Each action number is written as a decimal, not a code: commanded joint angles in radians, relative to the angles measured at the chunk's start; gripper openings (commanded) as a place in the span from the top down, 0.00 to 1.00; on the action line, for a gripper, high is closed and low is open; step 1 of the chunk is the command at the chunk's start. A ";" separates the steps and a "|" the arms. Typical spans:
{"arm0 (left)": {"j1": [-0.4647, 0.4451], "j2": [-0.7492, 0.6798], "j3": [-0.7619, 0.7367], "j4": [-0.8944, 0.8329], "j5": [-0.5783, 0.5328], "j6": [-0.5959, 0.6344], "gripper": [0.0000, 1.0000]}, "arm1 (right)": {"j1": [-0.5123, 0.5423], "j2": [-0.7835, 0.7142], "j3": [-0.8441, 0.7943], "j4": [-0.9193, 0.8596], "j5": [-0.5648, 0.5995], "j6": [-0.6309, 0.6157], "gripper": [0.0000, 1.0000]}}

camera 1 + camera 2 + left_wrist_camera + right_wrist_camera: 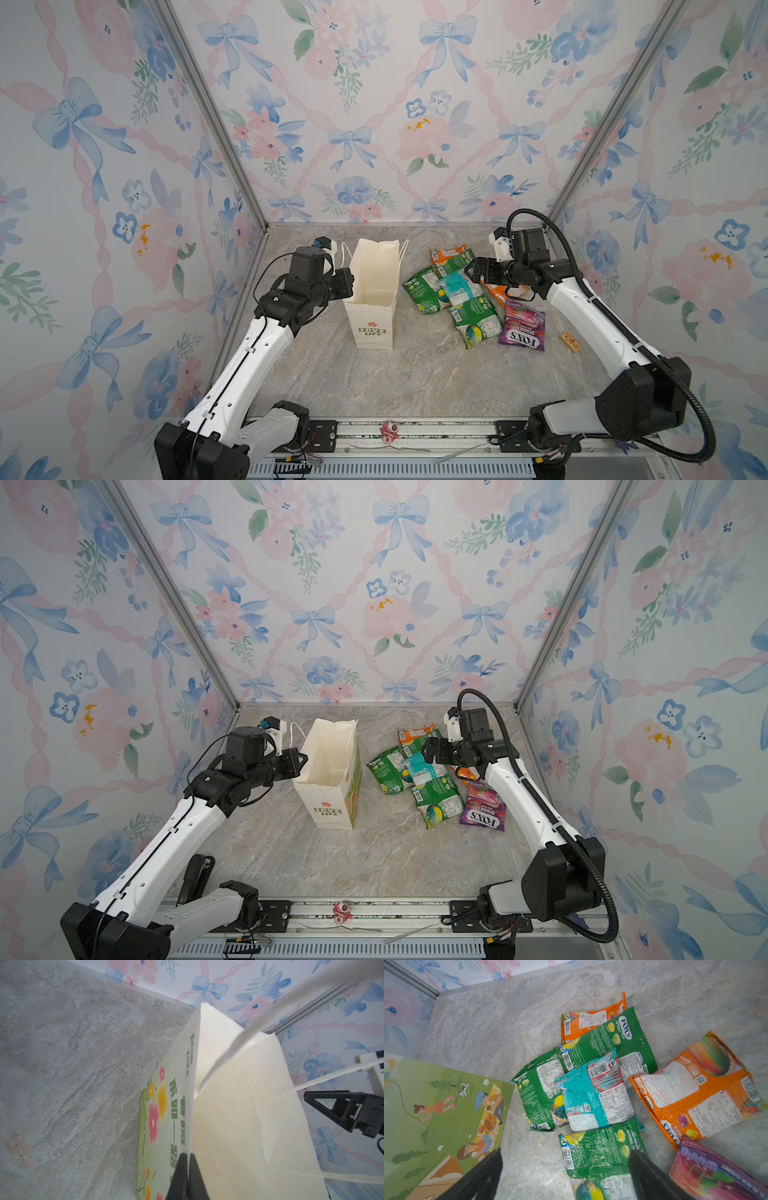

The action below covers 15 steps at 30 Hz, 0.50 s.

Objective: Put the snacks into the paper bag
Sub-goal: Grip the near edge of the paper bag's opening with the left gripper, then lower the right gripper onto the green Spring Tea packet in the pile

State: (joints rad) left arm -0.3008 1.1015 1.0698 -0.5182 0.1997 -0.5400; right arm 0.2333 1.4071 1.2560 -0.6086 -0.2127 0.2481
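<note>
At bag rim: my left gripper [188, 1156] is clamped together on the top edge of the paper bag [372, 328], thin wall pinched between both fingers. The bag stands upright on the table [415, 374], left of centre, mouth open. It's light thin paper that I judge will flex and tip easily, so a rim hold steadies it; pulling hard risks creasing or tearing. The snacks [465, 299] lie in an overlapping pile just right of the bag, not touching it, none inside yet. The packets are glossy film, light, soft and likely slippery. I'd best take one by a crimped end seam or pinch across a loose top one. The teal packet [593, 1093] lies on top, so it's the easy first pick. My right gripper [565, 1150] hangs over the pile with fingers wide apart, holding nothing, with a green packet [600, 1147] below them. The left arm reaches in from the left, elbow raised, wrist about level at rim height. The right arm is bent, forearm reaching inward, with its wrist tilted down at the pile.
</note>
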 commanded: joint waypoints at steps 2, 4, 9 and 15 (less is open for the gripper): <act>-0.004 -0.010 -0.002 0.062 0.017 -0.040 1.00 | 0.012 0.004 -0.017 0.003 -0.004 0.012 0.03; -0.005 -0.011 -0.019 0.097 0.037 -0.062 1.00 | 0.012 0.006 -0.016 0.001 -0.003 0.013 0.03; -0.005 -0.006 -0.055 0.167 0.061 -0.112 1.00 | 0.012 0.013 -0.015 -0.020 0.004 0.007 0.03; -0.004 0.000 -0.092 0.226 0.054 -0.159 1.00 | 0.015 0.031 -0.019 -0.047 -0.015 -0.003 0.03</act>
State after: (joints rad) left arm -0.3008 1.1007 0.9981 -0.3595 0.2409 -0.6582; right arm 0.2333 1.4204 1.2533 -0.6254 -0.2134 0.2474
